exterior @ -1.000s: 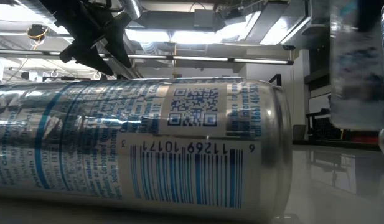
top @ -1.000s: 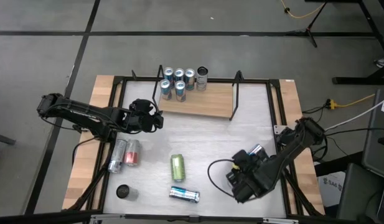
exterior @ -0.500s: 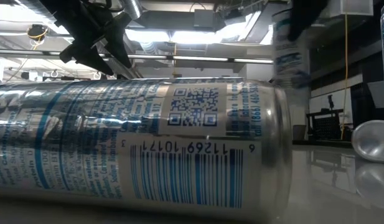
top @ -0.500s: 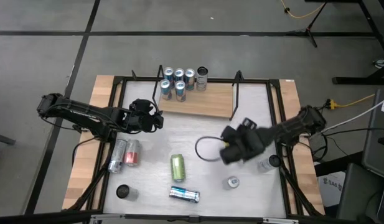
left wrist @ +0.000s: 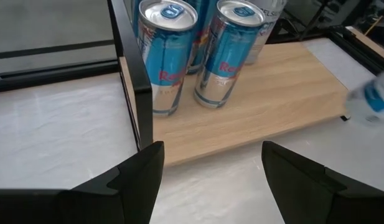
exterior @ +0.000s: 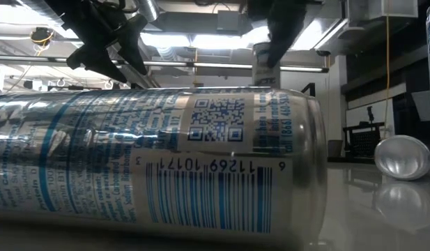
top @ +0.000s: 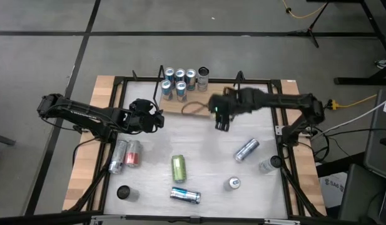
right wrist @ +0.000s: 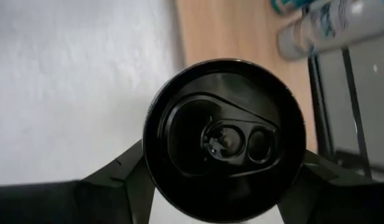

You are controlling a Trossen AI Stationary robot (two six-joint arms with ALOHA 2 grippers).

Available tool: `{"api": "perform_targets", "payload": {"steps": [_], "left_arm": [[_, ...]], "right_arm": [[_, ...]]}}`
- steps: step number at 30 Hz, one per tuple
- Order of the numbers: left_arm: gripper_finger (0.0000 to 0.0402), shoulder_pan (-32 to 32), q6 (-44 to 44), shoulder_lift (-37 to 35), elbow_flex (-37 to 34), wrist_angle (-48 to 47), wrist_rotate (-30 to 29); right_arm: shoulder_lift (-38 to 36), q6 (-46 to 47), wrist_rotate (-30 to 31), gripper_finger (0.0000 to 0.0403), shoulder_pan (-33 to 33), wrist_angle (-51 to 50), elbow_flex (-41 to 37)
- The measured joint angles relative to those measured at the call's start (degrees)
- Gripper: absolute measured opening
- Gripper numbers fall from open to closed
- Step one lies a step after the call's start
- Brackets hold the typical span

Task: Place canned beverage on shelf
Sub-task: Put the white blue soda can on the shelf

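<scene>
My right gripper (top: pixel 220 117) is shut on an upright can with a dark top (right wrist: pixel 224 140). It holds the can in the air just in front of the shelf (top: pixel 202 100), a light wooden board with black wire end frames. The can also shows in the low view (exterior: pixel 265 66). Several blue-and-silver cans (top: pixel 179 82) stand upright on the shelf's left part. My left gripper (top: pixel 156 120) hangs open and empty by the shelf's left end; its wrist view shows the board (left wrist: pixel 260 106) and several cans (left wrist: pixel 226 53). My right gripper pinches the can between its two fingers (right wrist: pixel 120 180), which sit on opposite sides of the can's wall (right wrist: pixel 151 155) close under the top rim. The fingers come from above, pointing down. The can hangs upright below them, clear of the table and of the board.
Loose cans lie on the table: a red and a silver one (top: pixel 125 155) at the left, a green one (top: pixel 178 167), a blue-silver one (top: pixel 185 195) that fills the low view (exterior: pixel 152 167), and three silver ones at the right (top: pixel 246 150). A dark can (top: pixel 124 192) stands near left.
My right gripper has swung from the table's near right part toward the far edge and to the left, up to the shelf's front edge. It has carried the can, which stays upright and clear of the table.
</scene>
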Motion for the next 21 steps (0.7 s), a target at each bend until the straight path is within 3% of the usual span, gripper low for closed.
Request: {"api": "perform_targets", "payload": {"steps": [8, 21], "left_arm": [[0.0263, 0.00, 0.00, 0.02, 0.00, 0.00, -0.81], [0.0263, 0.02, 0.00, 0.02, 0.00, 0.00, -3.82]], "right_arm": [[0.02, -19.29, -7.24, 0.0241, -12.94, 6.82, 0.00], [1.21, -37.09, -21.01, 0.0241, -31.52, 11.17, 0.00]]}}
